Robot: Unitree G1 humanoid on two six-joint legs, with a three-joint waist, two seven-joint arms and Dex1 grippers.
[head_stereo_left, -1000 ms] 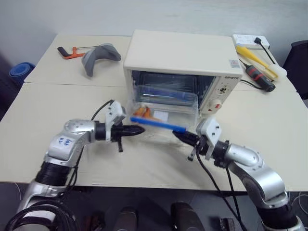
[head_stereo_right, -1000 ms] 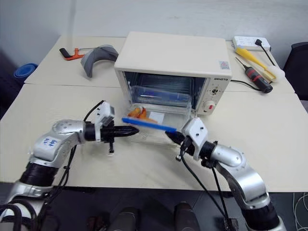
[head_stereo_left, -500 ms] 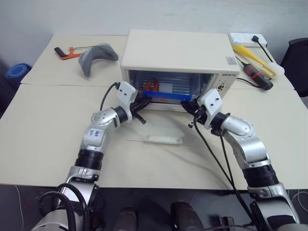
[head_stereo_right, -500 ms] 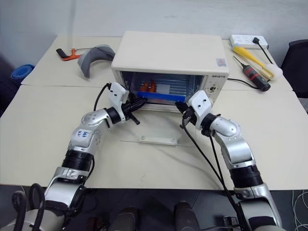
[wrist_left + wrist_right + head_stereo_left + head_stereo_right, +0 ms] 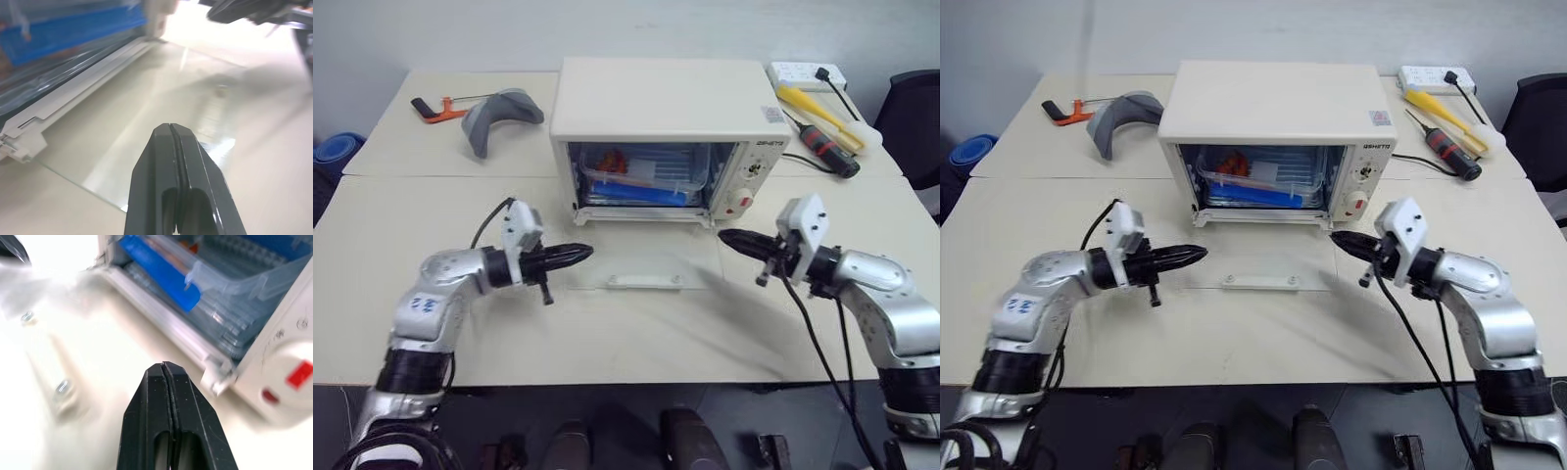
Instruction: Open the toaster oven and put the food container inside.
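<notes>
Cream toaster oven [image 5: 1273, 98], seemingly blue-clipped container [image 5: 1258, 186]

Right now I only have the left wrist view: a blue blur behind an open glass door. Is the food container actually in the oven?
Observer: Yes. The food container sits on the rack inside the toaster oven, with orange pieces at its left end.
Operator: Where's the door handle?
Observer: The handle is on the edge of the glass door nearest the robot. The door lies flat on the table.
Operator: Right side holding anything?
Observer: No. The right fingers are shut on nothing, just right of the door.
</notes>
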